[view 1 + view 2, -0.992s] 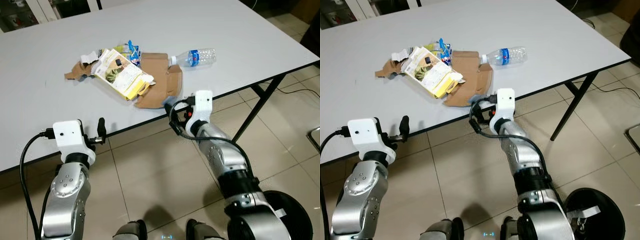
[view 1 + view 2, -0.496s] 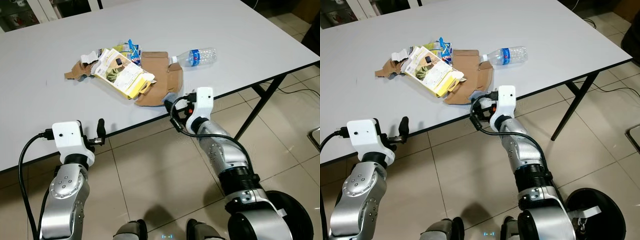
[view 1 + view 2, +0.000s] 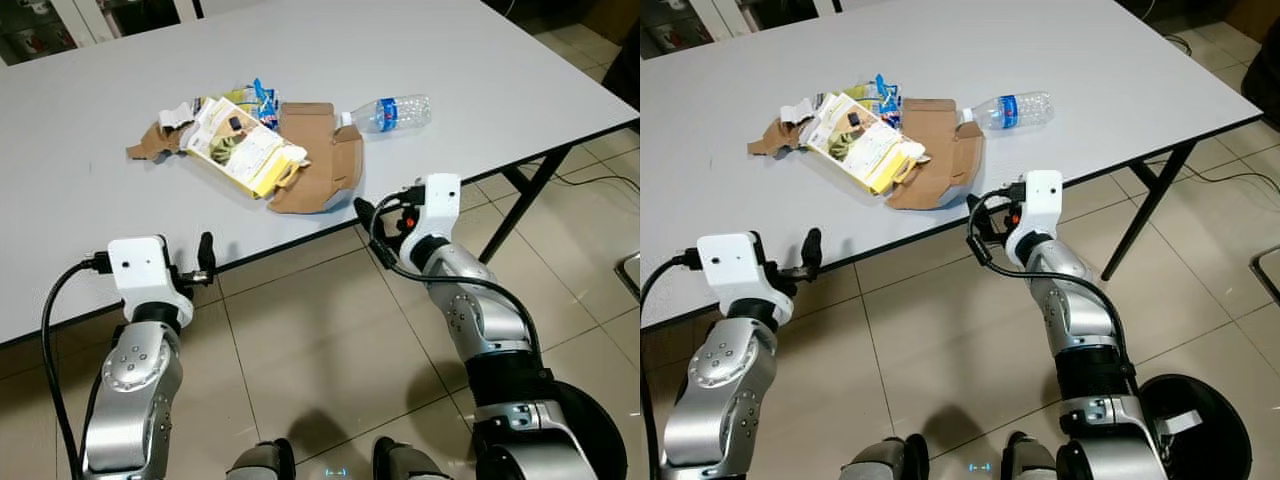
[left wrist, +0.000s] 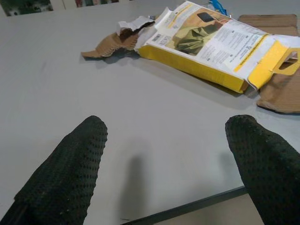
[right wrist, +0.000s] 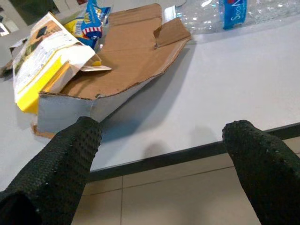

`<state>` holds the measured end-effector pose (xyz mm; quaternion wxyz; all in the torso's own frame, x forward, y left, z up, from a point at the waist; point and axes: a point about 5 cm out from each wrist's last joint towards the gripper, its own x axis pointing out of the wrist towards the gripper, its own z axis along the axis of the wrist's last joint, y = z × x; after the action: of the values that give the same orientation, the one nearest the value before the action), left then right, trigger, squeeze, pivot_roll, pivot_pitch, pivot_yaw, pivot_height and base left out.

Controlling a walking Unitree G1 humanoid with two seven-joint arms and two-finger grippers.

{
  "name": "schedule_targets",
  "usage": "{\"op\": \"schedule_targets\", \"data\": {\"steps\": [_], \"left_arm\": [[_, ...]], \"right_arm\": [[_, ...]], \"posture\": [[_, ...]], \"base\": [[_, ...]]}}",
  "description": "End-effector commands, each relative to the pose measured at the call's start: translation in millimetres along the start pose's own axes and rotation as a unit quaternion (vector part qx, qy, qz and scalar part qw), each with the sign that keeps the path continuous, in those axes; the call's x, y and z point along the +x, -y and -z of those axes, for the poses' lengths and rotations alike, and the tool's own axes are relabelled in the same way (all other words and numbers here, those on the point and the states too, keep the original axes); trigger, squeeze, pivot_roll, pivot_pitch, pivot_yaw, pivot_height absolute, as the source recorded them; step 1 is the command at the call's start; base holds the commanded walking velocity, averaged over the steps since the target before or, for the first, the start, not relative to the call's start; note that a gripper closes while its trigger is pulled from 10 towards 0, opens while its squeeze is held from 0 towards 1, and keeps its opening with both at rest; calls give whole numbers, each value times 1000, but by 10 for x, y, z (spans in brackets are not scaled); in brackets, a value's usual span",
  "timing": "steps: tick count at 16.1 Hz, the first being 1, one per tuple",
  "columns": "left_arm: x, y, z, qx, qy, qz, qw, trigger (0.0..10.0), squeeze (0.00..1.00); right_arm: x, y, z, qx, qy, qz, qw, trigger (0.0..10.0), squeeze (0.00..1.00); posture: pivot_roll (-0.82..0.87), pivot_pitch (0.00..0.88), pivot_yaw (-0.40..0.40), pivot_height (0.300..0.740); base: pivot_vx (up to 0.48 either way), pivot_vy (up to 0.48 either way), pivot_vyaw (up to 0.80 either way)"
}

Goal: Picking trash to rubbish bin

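Observation:
A pile of trash lies on the grey table [image 3: 480, 60]: a flattened brown cardboard box [image 3: 318, 160], a yellow and white carton [image 3: 245, 150], a torn cardboard scrap [image 3: 152, 142], a blue wrapper [image 3: 265, 97] and a clear plastic bottle [image 3: 395, 112]. My right gripper [image 3: 372, 214] hovers open at the table's near edge, just right of the cardboard box [image 5: 126, 70], touching nothing. My left gripper [image 3: 205, 262] is open at the near edge too, well short of the carton [image 4: 215, 47]. The black rubbish bin [image 3: 1200, 430] stands on the floor at my lower right.
The table's black legs [image 3: 525, 195] slant down to the tiled floor [image 3: 300, 340] on the right. A dark cable [image 3: 600, 182] runs across the tiles there. The table's black edge [image 5: 187, 152] lies straight below both grippers.
My right gripper has slid to the right along the table edge, away from the cardboard box's near corner. The trash and the left arm have stayed put.

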<state>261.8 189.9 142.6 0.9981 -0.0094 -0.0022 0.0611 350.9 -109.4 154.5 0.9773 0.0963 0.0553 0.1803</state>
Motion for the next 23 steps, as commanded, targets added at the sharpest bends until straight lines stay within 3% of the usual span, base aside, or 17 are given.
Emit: {"op": "schedule_targets", "data": {"steps": [1,6,9,13,23], "left_arm": [[2,-11,23,-1,-7,1,1000,10000,0],[-31,-11,32,-7,-13,12,1000,10000,0],[-99,106,98,-37,-42,76,996,10000,0],[-225,112,146,-34,-70,124,989,10000,0],[-415,150,36,3,-78,207,975,10000,0]], "right_arm": [[9,-57,-60,11,9,-10,1000,10000,0],[58,-169,-122,18,15,-30,999,10000,0],[64,-197,-151,18,17,-37,999,10000,0],[50,-219,-200,20,20,-44,999,10000,0],[-21,-231,-310,20,19,-39,999,10000,0]], "posture": [[-1,195,87,740],[12,201,81,740],[15,206,78,740],[21,210,78,740],[25,207,71,740]], "base": [[0,0,0],[0,0,0],[0,0,0],[0,0,0],[0,0,0]]}}
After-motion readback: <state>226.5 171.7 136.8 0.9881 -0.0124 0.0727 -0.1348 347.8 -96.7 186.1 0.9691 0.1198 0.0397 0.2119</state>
